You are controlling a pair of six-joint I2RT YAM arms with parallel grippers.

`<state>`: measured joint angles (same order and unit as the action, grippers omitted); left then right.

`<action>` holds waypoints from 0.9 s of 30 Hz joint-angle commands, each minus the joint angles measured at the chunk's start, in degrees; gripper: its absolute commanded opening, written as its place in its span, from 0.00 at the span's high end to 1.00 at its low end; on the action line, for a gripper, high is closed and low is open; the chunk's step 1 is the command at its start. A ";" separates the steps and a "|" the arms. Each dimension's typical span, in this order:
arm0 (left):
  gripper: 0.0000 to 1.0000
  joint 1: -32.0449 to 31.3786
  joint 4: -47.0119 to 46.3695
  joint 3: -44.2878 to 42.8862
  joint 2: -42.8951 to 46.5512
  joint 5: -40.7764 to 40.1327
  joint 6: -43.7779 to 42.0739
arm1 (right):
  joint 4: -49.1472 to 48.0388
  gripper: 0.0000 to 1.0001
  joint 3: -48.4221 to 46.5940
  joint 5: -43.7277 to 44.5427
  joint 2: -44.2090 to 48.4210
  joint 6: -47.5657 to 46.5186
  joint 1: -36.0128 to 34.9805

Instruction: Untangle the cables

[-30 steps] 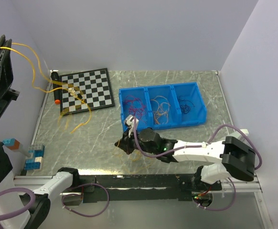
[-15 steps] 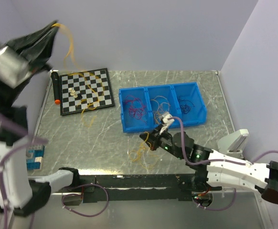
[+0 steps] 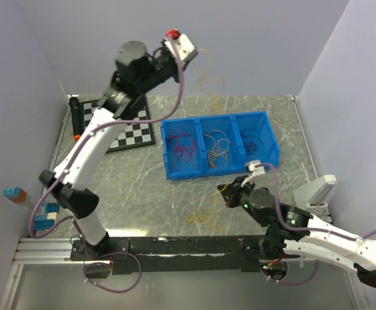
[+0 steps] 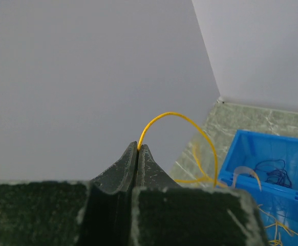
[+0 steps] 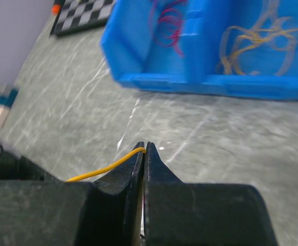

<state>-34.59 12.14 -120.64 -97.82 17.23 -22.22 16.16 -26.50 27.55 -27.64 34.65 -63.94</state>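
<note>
blue bin (image 3: 194,173), black-white checkered board (image 3: 134,133), yellow cable (image 4: 179,116)

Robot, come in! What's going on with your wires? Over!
Left tool up high, right tool low, both shut on yellow cable. Loose yellow tangle on table. Nothing in the way.

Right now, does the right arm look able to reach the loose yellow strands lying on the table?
Probably, in reach: the right gripper sits low beside the loose yellow strands, nothing between. But its jaws are shut on a yellow cable, so it must release first.
</note>
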 commanded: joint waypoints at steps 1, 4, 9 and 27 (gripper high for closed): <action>0.99 -1.88 -5.80 0.31 -2.98 -4.58 1.03 | 12.12 1.00 0.05 10.67 7.67 7.00 0.05; 0.99 -2.76 -8.62 2.77 -6.06 -5.19 1.82 | 16.96 1.00 -0.65 14.45 13.03 8.94 0.05; 0.99 -3.82 -11.08 4.53 -10.63 -6.86 3.23 | 20.83 1.00 -1.80 17.27 16.04 9.99 0.05; 0.99 -8.04 -7.40 6.27 -22.06 -12.66 7.45 | 14.60 1.00 0.75 15.69 11.56 8.24 0.05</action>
<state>-42.68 5.48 -116.44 -120.68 7.79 -17.74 34.68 -26.50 43.83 -14.87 44.07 -63.88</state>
